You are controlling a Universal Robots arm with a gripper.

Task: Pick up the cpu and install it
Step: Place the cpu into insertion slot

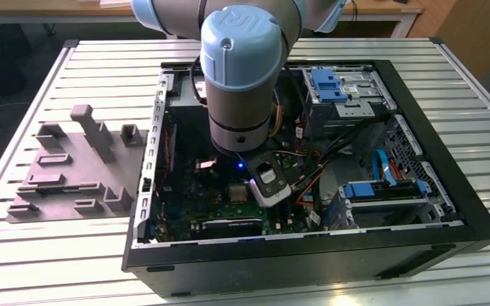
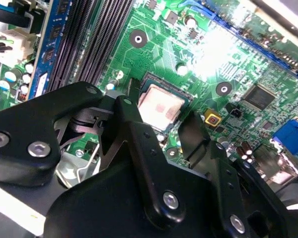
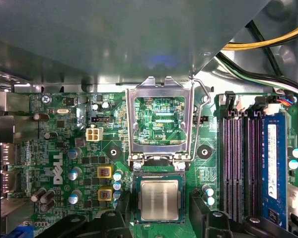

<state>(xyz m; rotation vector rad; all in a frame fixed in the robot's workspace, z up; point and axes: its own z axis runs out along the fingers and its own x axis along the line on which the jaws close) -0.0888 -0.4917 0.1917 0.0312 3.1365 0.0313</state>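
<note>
Silvery cpu flat in socket

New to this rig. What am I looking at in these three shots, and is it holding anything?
It's a single robot arm reaching into an open PC case that sits on a slatted table. The exterior view comes from a camera off the arm. Both wrist views come from cameras riding on the arm, looking at the green motherboard. A grey plastic tray lies beside the case, at the exterior view's left. The cpu lies in its socket, whose metal frame is hinged open. The end effector hangs over it with its black fingers apart on either side, apparently holding nothing.
</note>
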